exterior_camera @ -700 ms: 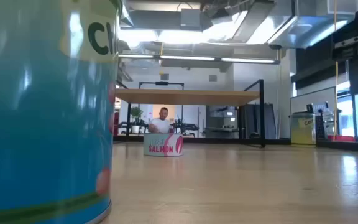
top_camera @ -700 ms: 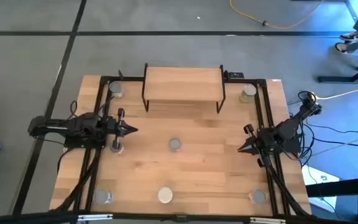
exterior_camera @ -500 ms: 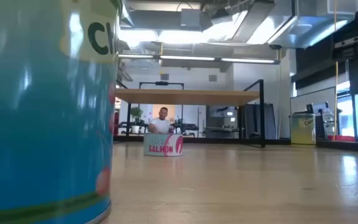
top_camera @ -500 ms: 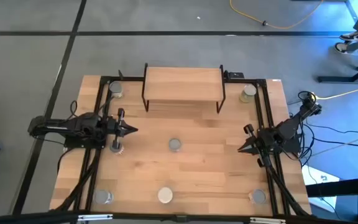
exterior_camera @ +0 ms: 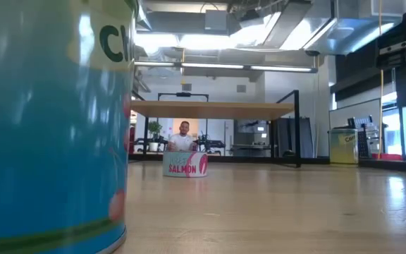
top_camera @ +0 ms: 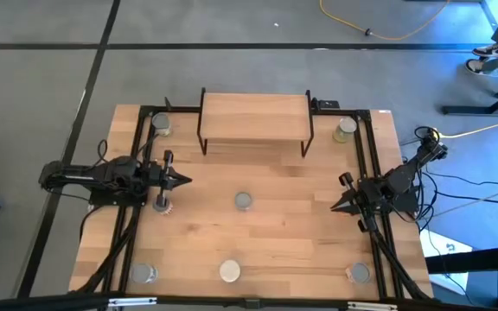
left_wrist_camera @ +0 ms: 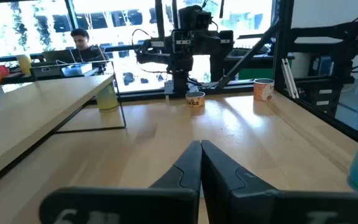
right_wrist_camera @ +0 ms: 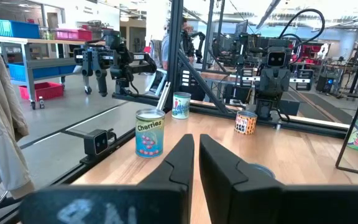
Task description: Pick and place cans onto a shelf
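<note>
Both grippers are empty: left gripper [top_camera: 182, 180] fingers pressed together, right gripper [top_camera: 336, 206] fingers nearly touching. Spread the left fingers before descending on the can [top_camera: 162, 204] just beside them; the shelf [top_camera: 254, 116] stands beyond.

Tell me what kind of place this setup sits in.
Most likely a robotics lab or workshop. Beyond the wooden table, the right wrist view shows other robot arms on stands, a blue storage bin on a rack, and the high view shows a yellow cable on a grey floor.
</note>
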### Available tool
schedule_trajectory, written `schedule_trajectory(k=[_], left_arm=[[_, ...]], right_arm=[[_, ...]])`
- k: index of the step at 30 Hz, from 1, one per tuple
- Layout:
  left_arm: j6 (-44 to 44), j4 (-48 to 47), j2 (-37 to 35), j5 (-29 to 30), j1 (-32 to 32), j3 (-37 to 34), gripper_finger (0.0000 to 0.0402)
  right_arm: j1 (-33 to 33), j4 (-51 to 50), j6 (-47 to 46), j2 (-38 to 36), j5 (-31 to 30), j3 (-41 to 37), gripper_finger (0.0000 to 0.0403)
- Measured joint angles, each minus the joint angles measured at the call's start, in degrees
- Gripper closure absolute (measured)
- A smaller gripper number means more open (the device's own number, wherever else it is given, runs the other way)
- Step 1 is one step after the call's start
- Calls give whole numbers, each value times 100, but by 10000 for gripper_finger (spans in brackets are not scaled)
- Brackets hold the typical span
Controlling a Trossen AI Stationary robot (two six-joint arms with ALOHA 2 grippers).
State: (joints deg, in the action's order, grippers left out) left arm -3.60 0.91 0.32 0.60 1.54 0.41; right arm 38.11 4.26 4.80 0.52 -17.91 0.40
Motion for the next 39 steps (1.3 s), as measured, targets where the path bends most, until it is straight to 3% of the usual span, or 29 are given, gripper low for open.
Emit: schedule_trajectory(k=[21,29,33,39], left_arm=[[0,0,-1,-1,0,0,401],[0,-1,-1,1,-1,1,401],[0,1,0,1,0,2,401],[0,0,0,-2,-1,1,401]], right_arm=[[0,6,-6,-1,2,0,373],[-1,40,-925,2,-25,0,373],[0,213,-1037,2,-367,0,373],[0,742,-1444,0,-1353,2,394]])
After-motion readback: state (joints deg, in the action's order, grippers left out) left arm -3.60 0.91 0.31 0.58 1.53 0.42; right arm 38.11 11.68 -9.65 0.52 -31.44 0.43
